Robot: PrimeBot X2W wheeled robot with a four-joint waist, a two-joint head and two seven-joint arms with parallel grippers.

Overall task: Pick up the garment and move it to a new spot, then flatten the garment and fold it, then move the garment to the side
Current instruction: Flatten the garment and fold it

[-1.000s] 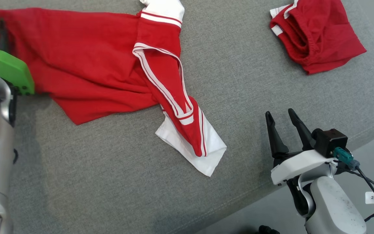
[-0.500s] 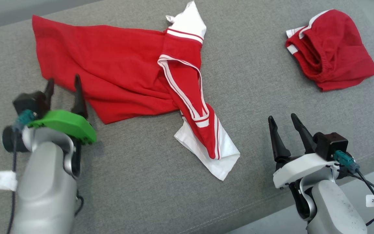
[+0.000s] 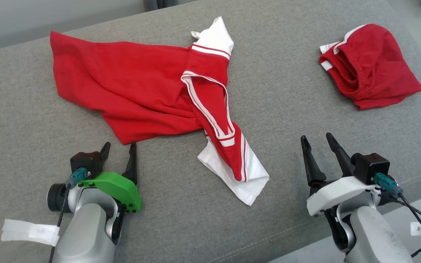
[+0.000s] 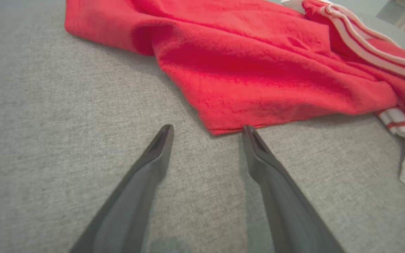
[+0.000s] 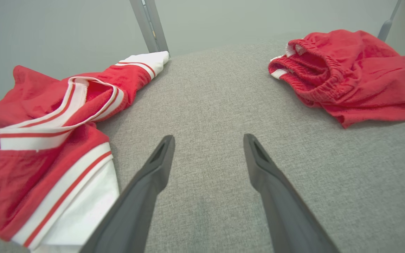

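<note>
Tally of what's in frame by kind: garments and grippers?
Red-and-white shirt: 1
Red shorts: 1
Grippers: 2 (left gripper, right gripper), both open
Total: 4

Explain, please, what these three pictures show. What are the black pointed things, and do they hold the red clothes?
This robot has two arms, each ending in a gripper with two dark fingers. The wide picture comes from a camera on its head, looking down: left gripper at lower left, right gripper at lower right. The other two pictures come from a camera on each wrist, looking along that gripper's fingers. On the grey cushioned surface lie a crumpled red shirt with white trim and, further right, bunched red shorts. Both grippers are open and hold nothing; the left one points at the shirt's edge.
</note>
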